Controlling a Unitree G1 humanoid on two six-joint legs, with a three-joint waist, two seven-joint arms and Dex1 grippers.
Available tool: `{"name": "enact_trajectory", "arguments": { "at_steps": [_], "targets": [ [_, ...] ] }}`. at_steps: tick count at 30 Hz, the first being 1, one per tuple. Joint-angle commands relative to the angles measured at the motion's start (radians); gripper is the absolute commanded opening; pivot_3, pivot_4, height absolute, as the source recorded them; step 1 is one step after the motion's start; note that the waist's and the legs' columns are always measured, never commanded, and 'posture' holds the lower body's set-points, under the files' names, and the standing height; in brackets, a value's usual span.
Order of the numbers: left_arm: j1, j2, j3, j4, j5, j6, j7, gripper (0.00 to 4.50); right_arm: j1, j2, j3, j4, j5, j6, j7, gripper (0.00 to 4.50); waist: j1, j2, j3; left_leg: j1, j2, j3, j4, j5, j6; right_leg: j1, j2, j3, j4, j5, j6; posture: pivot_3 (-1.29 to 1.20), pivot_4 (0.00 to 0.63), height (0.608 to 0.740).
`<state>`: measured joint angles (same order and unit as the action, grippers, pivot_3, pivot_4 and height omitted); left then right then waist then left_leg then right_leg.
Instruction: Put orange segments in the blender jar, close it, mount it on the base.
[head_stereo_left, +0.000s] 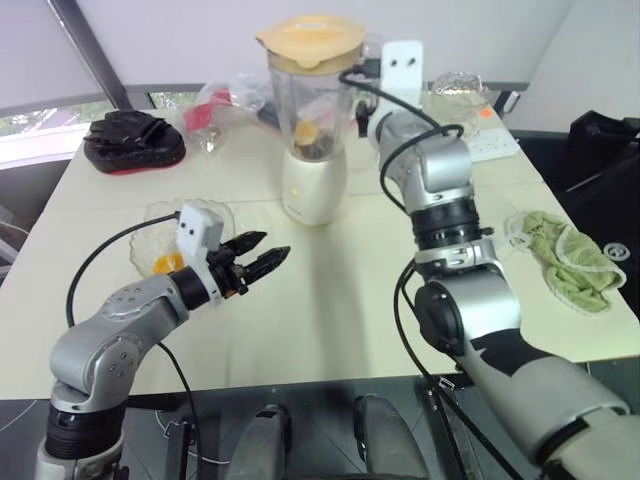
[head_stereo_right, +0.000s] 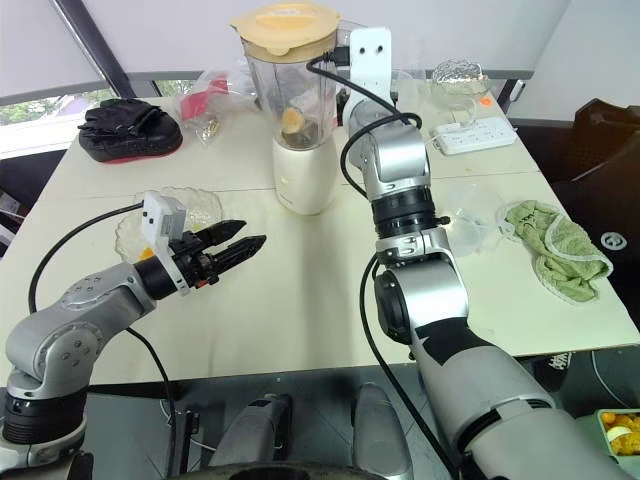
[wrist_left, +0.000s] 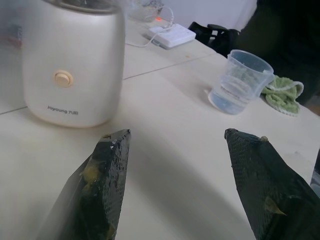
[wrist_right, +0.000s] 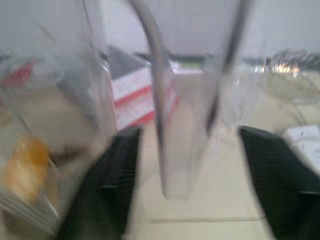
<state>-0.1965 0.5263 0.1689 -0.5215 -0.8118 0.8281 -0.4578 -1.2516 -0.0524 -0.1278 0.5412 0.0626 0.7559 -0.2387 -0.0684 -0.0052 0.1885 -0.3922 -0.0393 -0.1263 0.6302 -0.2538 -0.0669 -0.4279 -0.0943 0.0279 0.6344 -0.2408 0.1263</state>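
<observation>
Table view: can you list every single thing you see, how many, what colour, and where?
Blender jar: one, clear with a yellow lid, on the base, far middle.
Base: one, cream, under the jar.
Orange segments: one in the jar, some on the plate.
Glass plate: one, clear, robot's left.
Dark bundle: one, black, far left corner.
Measuring cup: one, clear, right of the base.
Cloth: one, green, right edge.
Power strip: one, white, far right.
Left gripper: black, open, over the table by the plate.
Right gripper: black, open, a finger on each side of the jar's handle.
</observation>
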Motion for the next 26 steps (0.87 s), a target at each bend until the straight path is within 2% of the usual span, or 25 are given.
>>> {"name": "enact_trajectory", "arguments": {
  "at_steps": [1, 6, 10, 13, 16, 22, 26],
  "targets": [
    [-0.006, 0.009, -0.008, -0.026, -0.001, -0.013, -0.015, 3.1, -0.014, -0.002, -0.003, -0.078, 0.001, 0.003, 0.005, 4.44, -0.002, 0.0, 0.0, 0.0, 0.0, 0.0, 0.0, 0.0, 0.0, 0.0, 0.0, 0.0, 0.0, 0.0, 0.0, 0.0, 0.15, 0.74],
    [-0.011, -0.006, -0.001, -0.028, 0.001, -0.025, 0.0, 3.1, 0.043, -0.019, 0.012, -0.158, 0.005, 0.016, 0.053, 4.44, 0.0, 0.0, 0.0, 0.0, 0.0, 0.0, 0.0, 0.0, 0.0, 0.0, 0.0, 0.0, 0.0, 0.0, 0.0, 0.0, 0.15, 0.74],
    [-0.019, -0.014, 0.006, -0.012, 0.021, -0.036, 0.023, 3.1, 0.212, -0.071, 0.058, -0.395, 0.081, -0.011, 0.277, 4.44, 0.005, 0.0, 0.0, 0.0, 0.0, 0.0, 0.0, 0.0, 0.0, 0.0, 0.0, 0.0, 0.0, 0.0, 0.0, 0.0, 0.15, 0.74],
    [-0.022, -0.021, 0.024, -0.003, 0.02, -0.04, 0.037, 3.1, 0.326, -0.141, 0.091, -0.539, 0.111, 0.008, 0.393, 4.44, 0.007, 0.0, 0.0, 0.0, 0.0, 0.0, 0.0, 0.0, 0.0, 0.001, 0.0, 0.0, -0.001, 0.0, 0.0, 0.0, 0.15, 0.74],
    [-0.001, 0.001, 0.037, -0.018, 0.028, -0.046, 0.029, 3.1, 0.458, -0.29, 0.092, -0.668, 0.159, 0.021, 0.564, 4.44, 0.01, 0.0, 0.0, 0.0, 0.0, 0.0, 0.0, 0.0, 0.0, 0.001, 0.0, 0.0, -0.001, 0.0, 0.0, 0.0, 0.15, 0.74],
    [0.07, 0.066, 0.068, -0.078, 0.055, -0.074, 0.01, 3.1, 0.641, -0.608, 0.009, -0.86, 0.367, 0.016, 0.969, 4.44, 0.024, 0.0, 0.0, 0.0, 0.0, 0.001, 0.0, 0.0, 0.0, 0.001, 0.0, 0.0, -0.002, 0.0, 0.0, 0.0, 0.15, 0.74],
    [0.1, 0.1, 0.087, -0.107, 0.049, -0.077, -0.001, 3.1, 0.721, -0.74, -0.041, -0.903, 0.456, 0.03, 1.1, 4.44, 0.027, 0.0, 0.0, 0.001, 0.001, 0.001, 0.001, 0.0, 0.001, 0.004, 0.0, 0.0, -0.003, 0.0, 0.0, 0.0, 0.15, 0.74]
  ]
}}
